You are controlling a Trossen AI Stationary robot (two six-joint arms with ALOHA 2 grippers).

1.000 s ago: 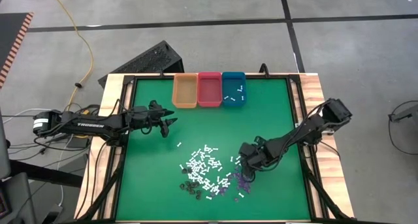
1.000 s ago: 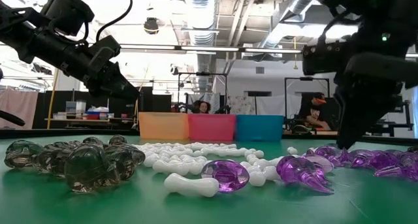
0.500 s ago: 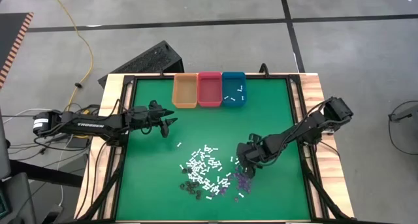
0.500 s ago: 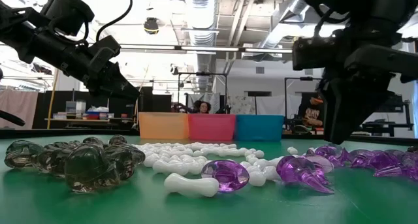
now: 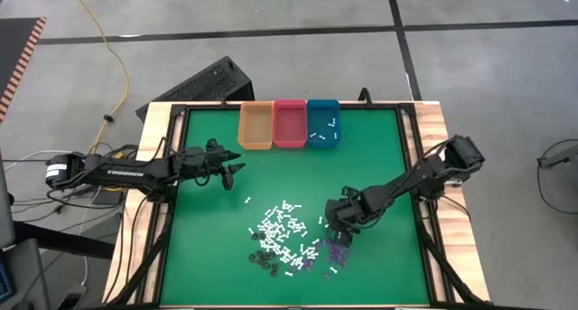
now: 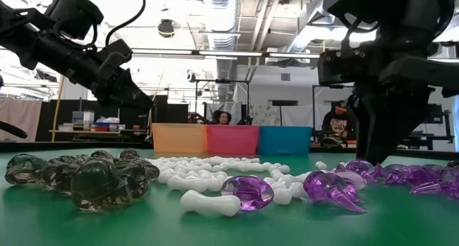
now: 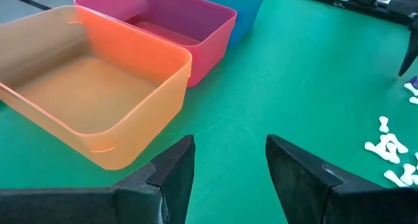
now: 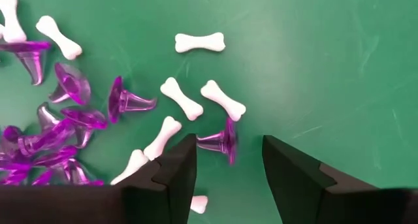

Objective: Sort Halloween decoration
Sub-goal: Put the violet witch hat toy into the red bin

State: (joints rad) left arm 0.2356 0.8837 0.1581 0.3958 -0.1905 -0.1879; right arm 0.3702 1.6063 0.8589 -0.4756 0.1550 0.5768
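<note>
Bench with the green mat fills my high view, and both arms reach over it. Three bins stand in one row at the far edge: the orange bin on the left, the pink bin in the middle, the teal bin on the right. I see a few white pieces lying inside the teal one.

My left claw waits over bare mat on the left side, just near of the orange bin, with its fingers apart and nothing between them. My right claw is low over the right end of the pile, also with the fingers spread and gripping nothing. In its wrist view one purple hat piece lies on the mat just ahead of the gap between the two fingers.

The Halloween decoration lies scattered on the mat at the near middle: white bones form the biggest group, purple bits lie at the right, and dark bits at the near left.
</note>
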